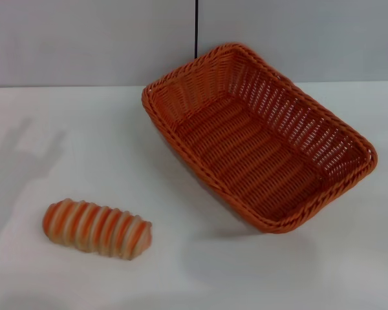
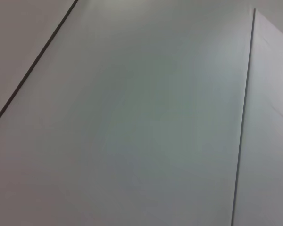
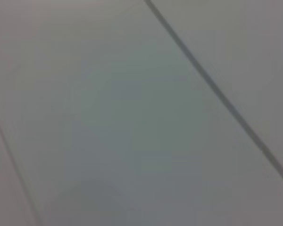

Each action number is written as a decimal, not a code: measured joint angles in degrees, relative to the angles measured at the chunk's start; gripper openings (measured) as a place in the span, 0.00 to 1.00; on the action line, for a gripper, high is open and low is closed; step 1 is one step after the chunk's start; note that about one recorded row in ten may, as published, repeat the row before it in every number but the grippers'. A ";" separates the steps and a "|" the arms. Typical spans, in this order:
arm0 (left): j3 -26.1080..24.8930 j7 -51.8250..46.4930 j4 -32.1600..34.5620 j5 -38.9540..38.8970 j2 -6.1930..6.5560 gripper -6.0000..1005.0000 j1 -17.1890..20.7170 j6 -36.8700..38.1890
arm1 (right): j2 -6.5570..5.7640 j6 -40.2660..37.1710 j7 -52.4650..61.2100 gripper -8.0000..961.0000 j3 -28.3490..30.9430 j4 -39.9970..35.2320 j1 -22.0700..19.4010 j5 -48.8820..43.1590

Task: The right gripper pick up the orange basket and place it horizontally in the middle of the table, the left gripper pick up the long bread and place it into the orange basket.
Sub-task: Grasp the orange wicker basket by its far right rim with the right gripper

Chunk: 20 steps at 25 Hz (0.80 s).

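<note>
Long bread [image 1: 97,228] lies nearest on the white tabletop [image 1: 64,129], beside one orange basket [image 1: 258,139].

One basket, one loaf: the basket sits right of centre, long axis diagonal from far-left to near-right, open side up. Well apart to its near-left, the bread lies almost crosswise. Neither gripper is in sight, but the left one's jaws are open; the right one's cannot be judged.

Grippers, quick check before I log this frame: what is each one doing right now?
Left gripper: not in view; only a claw-shaped shadow falls on the table.
Right gripper: not in view.
Neither holds the basket or the bread.
</note>
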 joint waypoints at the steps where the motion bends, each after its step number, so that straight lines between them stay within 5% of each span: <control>1: 0.10 0.00 0.00 0.00 -0.01 0.84 -0.04 -0.03 | -0.79 -0.14 3.46 0.66 -0.01 -1.88 0.45 -2.57; 4: 0.21 0.00 0.00 0.00 0.02 0.84 -0.09 -0.05 | -3.11 -0.91 16.39 0.66 0.06 -10.14 2.68 -12.79; 12: 0.21 -0.07 0.13 0.00 0.08 0.84 -0.28 -0.04 | -6.01 -6.65 33.41 0.66 -0.07 -22.48 8.42 -30.45; 14: 0.21 -0.08 0.16 0.00 0.08 0.84 -0.28 -0.01 | -7.81 -8.96 37.82 0.66 -0.05 -25.25 12.36 -40.09; 20: 0.25 -0.11 0.24 0.05 0.09 0.84 -0.30 0.02 | -10.09 -11.09 40.16 0.65 -1.74 -25.48 19.51 -56.35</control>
